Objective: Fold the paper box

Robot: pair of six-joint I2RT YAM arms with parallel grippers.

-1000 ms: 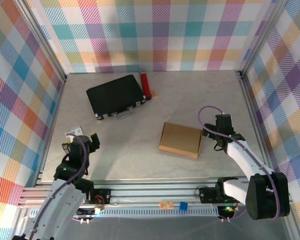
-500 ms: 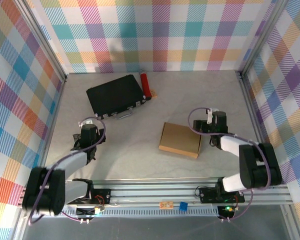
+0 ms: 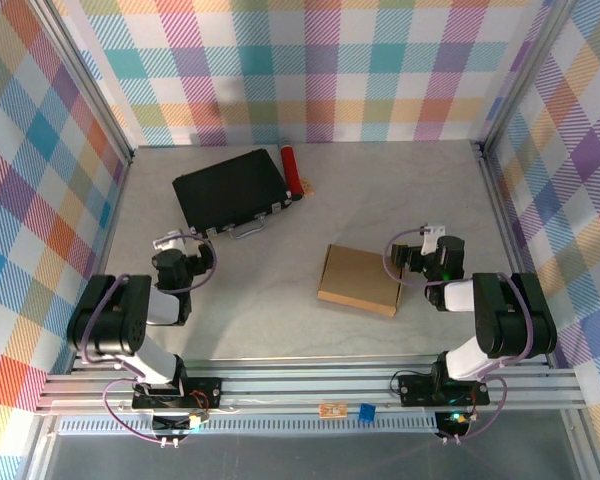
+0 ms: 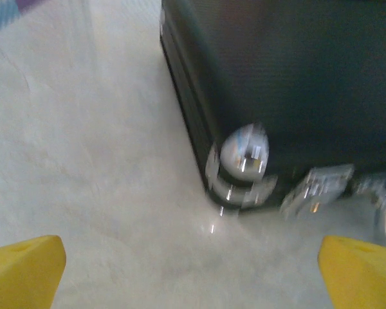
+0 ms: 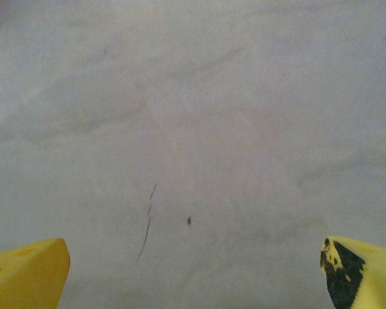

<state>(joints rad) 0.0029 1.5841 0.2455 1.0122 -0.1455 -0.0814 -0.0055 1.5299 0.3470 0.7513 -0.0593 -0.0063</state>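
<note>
While both arms crouch low at the near side of the counter (image 3: 400,190), the left fingers (image 4: 26,270) are spread wide. Their yellow tips sit out at the two bottom corners of the left wrist view and grip nothing. Between them is bare counter, and just ahead is the metal-capped corner of the black case (image 4: 296,84), badly blurred.

On the other side, the right fingers (image 5: 26,273) stand just as wide and just as empty. Pale counter with a thin dark scratch lies between them.

From above, the paper box (image 3: 360,280) lies flat as a shallow brown rectangle right of centre. It is just beside the right arm's wrist, with no finger on it. A red cylinder (image 3: 290,170) lies along the case's right end. The small orange and blue tags (image 3: 346,411) on the front rail are too small to read.
</note>
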